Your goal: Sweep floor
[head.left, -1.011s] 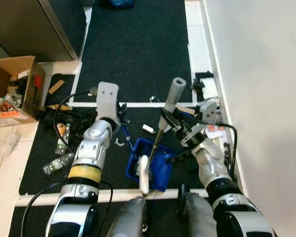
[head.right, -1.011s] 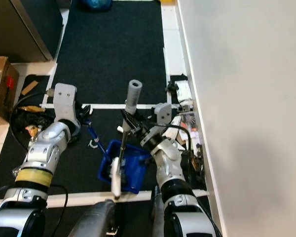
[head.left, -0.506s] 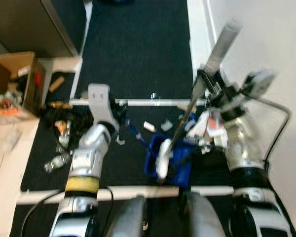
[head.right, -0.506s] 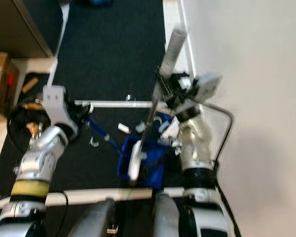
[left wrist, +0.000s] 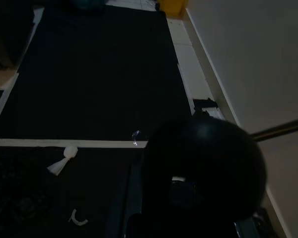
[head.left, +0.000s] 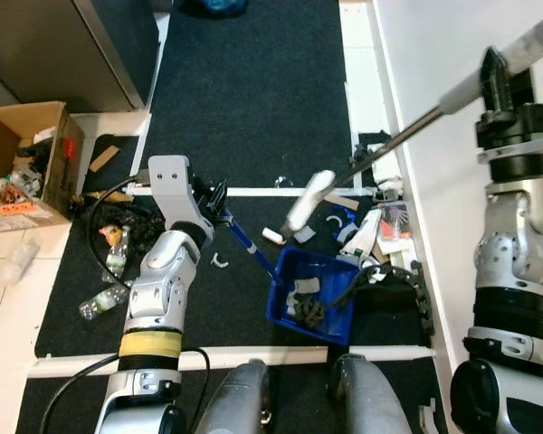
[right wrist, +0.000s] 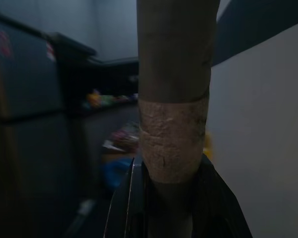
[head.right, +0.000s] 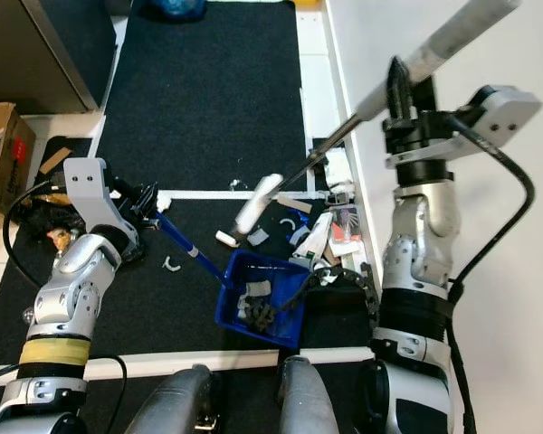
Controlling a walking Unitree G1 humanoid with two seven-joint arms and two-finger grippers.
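As seen from above:
Right hand (head.left: 500,80): clamped on broom (head.left: 394,140), raised at 2 o'clock.
Left hand (head.left: 215,203): clamped on dustpan (head.left: 312,298) handle, 9 o'clock.

Two silver arms (head.left: 167,271) with jointed segments — a yellow band (head.left: 151,345) on the left one, black cables (head.right: 505,226) looping alongside, grey legs (head.left: 240,407) below.

Scraps (head.left: 362,231) crowd the wall (head.left: 434,54) side; the dark mat (head.left: 253,81) ahead lies open
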